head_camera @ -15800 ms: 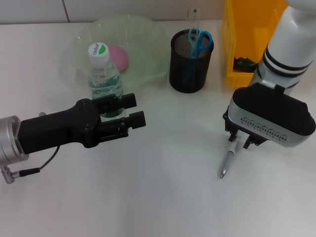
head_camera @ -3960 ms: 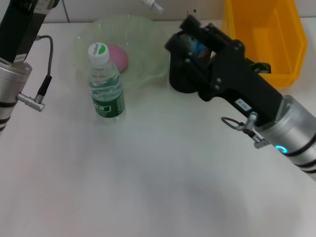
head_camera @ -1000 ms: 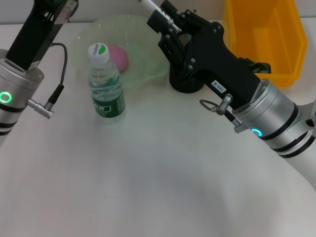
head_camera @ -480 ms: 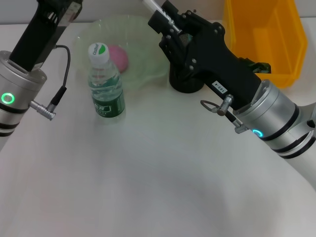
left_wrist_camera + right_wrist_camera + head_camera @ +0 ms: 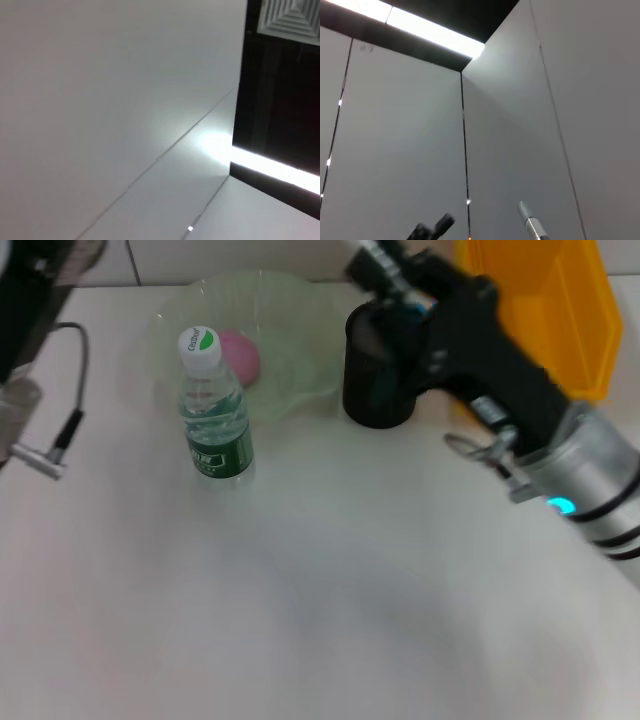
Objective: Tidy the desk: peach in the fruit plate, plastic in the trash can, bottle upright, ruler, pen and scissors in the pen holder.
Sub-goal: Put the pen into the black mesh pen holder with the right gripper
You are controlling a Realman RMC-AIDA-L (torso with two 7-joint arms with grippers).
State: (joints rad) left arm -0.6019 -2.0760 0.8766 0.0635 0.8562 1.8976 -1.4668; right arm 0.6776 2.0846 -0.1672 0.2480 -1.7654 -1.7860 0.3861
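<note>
One item is left to stow, we judge: the pen [image 5: 372, 254], pinched in the right gripper [image 5: 392, 270] near the far edge of the tabletop. In the head view the black mesh pen holder [image 5: 378, 370] stands just below and to the near side of that gripper, toward the far right corner, with the blue scissors [image 5: 412, 308] showing at its rim. The pen's long axis slants up and toward the far left, so its lower end must swing down over the holder's mouth; the right arm is plainly the nearer one. The bottle [image 5: 214, 408] stands upright left of the holder, just in front of the fruit plate [image 5: 290, 310] where the peach [image 5: 241, 353] lies. The yellow bin [image 5: 545, 310] sits at the far right corner. The left arm is lifted off at the left edge, its gripper out of sight.

In the left wrist view we see only wall panels and ceiling; none of the task's things appear.

In the right wrist view, also aimed at wall and ceiling, the silvery end of the pen [image 5: 532, 225] pokes up, with a dark fingertip [image 5: 431, 228] beside it.
</note>
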